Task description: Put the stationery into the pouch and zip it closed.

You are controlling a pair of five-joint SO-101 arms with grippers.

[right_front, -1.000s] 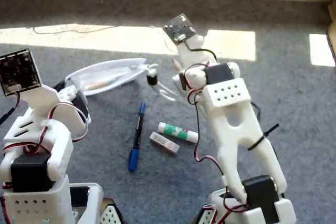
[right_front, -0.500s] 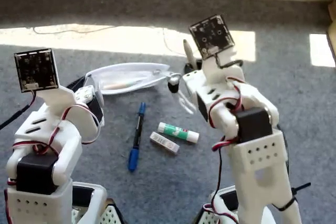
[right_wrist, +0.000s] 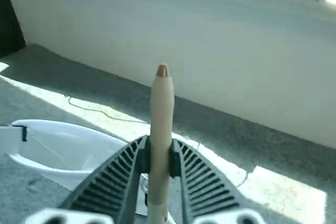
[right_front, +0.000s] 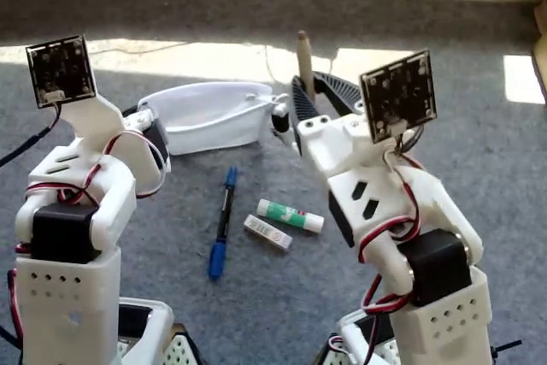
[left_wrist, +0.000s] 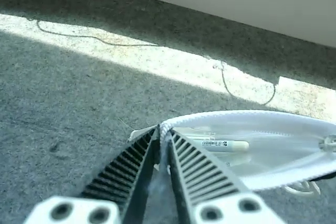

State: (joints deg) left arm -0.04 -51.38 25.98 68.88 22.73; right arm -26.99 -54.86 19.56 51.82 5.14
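Draws the right gripper [right_front: 306,83] back from the pouch [right_front: 214,117] and swings it upward, so that the cream pen [right_front: 302,53] clamped in it now points straight up beside the pouch's end. Folds that arm back toward its base. Raises the left gripper [left_wrist: 163,132], pinched on the pouch's other end, and shifts it slightly toward the right arm. Turns the pouch from flat and slanted to broad side facing the high view.

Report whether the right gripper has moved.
Yes. In the high view the right gripper swung upward, beyond the green glue stick.
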